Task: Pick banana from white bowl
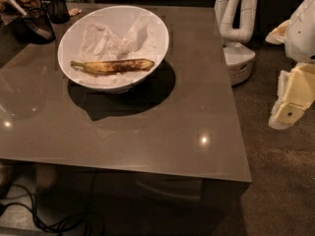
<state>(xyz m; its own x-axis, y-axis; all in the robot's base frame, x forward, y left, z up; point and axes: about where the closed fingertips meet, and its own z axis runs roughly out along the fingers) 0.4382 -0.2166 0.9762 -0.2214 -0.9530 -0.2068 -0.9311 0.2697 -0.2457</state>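
Since gripper [290, 104] hangs off the right side of table [147, 132], above top level and well apart from bowl [66, 43], pick judged not yet started.

- Gripper: cream-coloured, tip angled down-left. Holds nothing; jaws spread wide open.
- Banana [113, 66]: inside bowl, on front part of paper [113, 38]. Lies flat on its side, prob. bc paper cradles it and the bowl wall stops it rolling. Long axis runs left-right across view, approx. parallel to table's near edge, slight curve. Greenish stem end points left, blunt dark end points right, toward gripper's side. Spans nearly full bowl width; both ends close to the rim.
- Bowl: white, wide, shallow, on back-left part of table, appears tipped toward camera. Paper bunched toward the rear, so banana top is exposed.
- Cups [49, 14]: dark, back-left corner, just beside bowl.
- Approach (est.): from above, jaws across the short axis, mid-length. Skin looks overripe, so prob. soft; light squeeze advised.
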